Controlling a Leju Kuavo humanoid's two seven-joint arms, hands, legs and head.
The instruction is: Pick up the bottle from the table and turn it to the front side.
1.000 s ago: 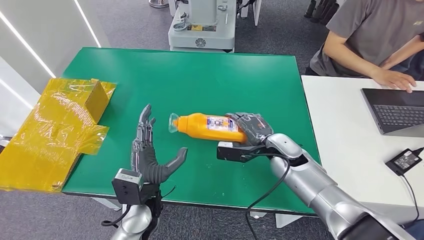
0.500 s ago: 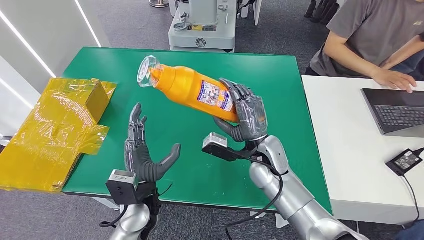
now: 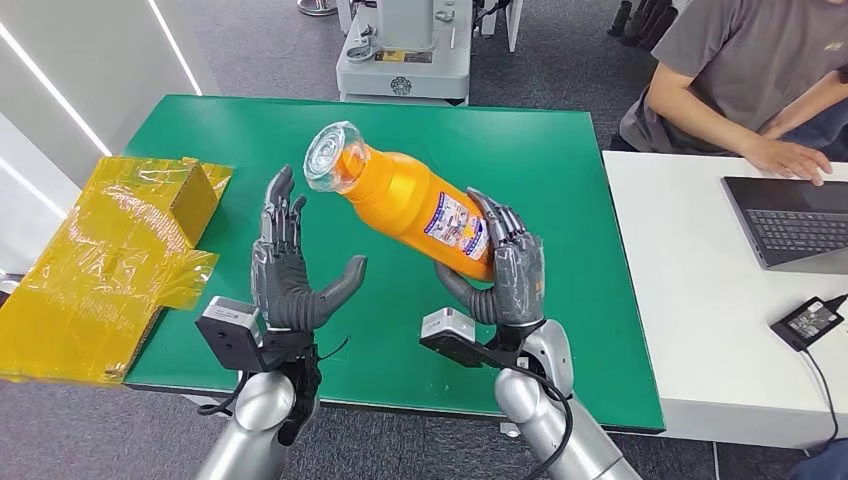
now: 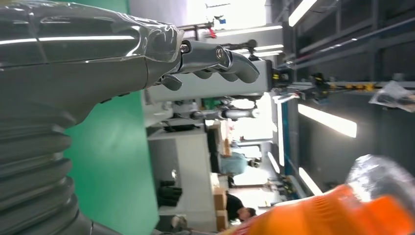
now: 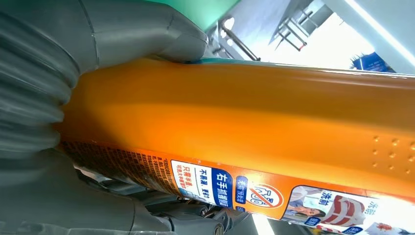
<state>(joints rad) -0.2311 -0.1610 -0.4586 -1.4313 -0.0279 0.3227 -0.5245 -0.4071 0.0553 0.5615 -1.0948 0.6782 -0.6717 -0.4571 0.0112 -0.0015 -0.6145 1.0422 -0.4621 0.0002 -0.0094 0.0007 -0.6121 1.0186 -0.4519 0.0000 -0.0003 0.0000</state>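
Observation:
An orange bottle (image 3: 410, 202) with a clear cap and a printed label is held up above the green table (image 3: 560, 160). My right hand (image 3: 505, 270) grips its lower end, and the cap end tilts up and to the left, toward the camera. The right wrist view shows the orange body (image 5: 244, 117) and its label close up against my palm. My left hand (image 3: 290, 275) is raised beside the bottle, fingers spread, holding nothing and not touching it. In the left wrist view the bottle's cap end (image 4: 372, 200) sits across from my fingers (image 4: 220, 58).
A yellow wrapped box (image 3: 110, 250) lies at the table's left edge. A white table (image 3: 700, 290) on the right carries a laptop (image 3: 795, 220) and a power adapter (image 3: 810, 320); a seated person (image 3: 750, 70) works there. A grey machine (image 3: 405, 50) stands behind.
My right hand has lifted the bottle off the table and drawn it closer, its cap end now tipped toward the camera. My left hand has risen a little toward it.

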